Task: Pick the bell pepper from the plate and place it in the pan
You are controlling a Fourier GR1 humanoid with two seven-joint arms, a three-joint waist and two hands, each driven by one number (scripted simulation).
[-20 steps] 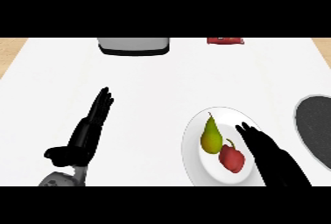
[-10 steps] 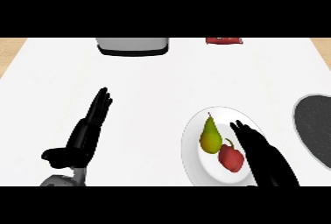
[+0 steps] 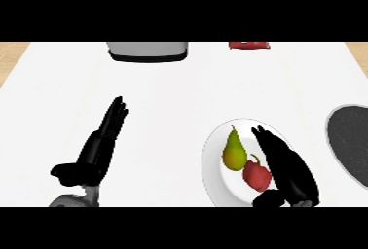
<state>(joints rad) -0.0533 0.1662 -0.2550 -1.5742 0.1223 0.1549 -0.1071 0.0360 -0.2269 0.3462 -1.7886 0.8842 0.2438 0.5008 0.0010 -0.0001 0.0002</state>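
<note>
on the white plate (image 3: 215, 168) the red bell pepper (image 3: 256, 176) lies touching a pear (image 3: 233, 151); the right hand (image 3: 286, 168), fingers straight, hovers alongside. closing carelessly might nudge the pear instead. pan (image 3: 349, 145) waits right.

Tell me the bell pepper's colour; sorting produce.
Red, bell pepper on the plate, head view.

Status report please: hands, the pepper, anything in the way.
Right robot hand open over the plate, beside the red bell pepper. Left robot hand open, resting. Pear lies by the pepper. Pan at right.
</note>
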